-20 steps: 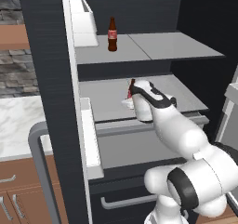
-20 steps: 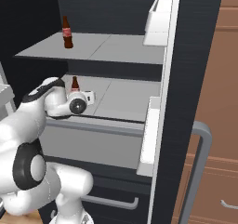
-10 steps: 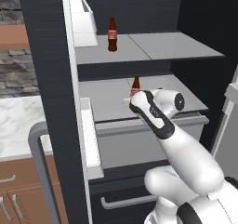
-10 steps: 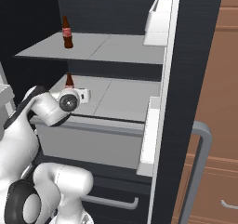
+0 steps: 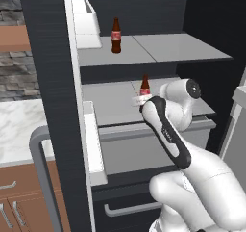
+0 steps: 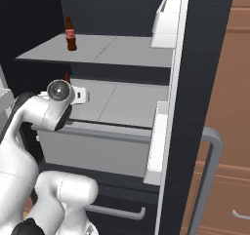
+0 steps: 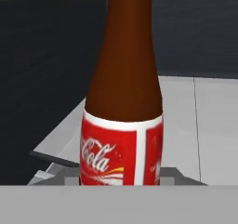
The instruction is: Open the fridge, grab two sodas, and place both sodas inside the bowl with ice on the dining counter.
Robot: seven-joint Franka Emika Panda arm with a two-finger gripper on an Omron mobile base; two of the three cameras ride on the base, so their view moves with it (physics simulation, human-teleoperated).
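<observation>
Sodas first: the fridge [image 5: 53, 82] stands open with its grey-white shelves exposed, so the opening step looks finished. Going left to right in the left base view, one soda [image 5: 116, 35] stands upright and untouched on the upper shelf [image 5: 182, 48], at about eleven o'clock from the hand. The other soda [image 5: 144, 86] is held in the hand just above the middle shelf [image 5: 108, 106], with its neck and cap rising above the hand.

In the hand view this second bottle [image 7: 123, 107] sits dead centre and very close. The pictures do not show the fingertips plainly, but I judge the hand to be clamped on the lower body of the bottle, not merely beside it. It has lifted off the shelf.

What is left, by my reckoning, is most of the job — carry this bottle out to the bowl with ice on the dining worktop, come back for the one on the upper shelf, and place that too.

As for looks — each bottle is dark brown glass with a narrow neck and a red label with a white band and white script. Both are upright.
</observation>
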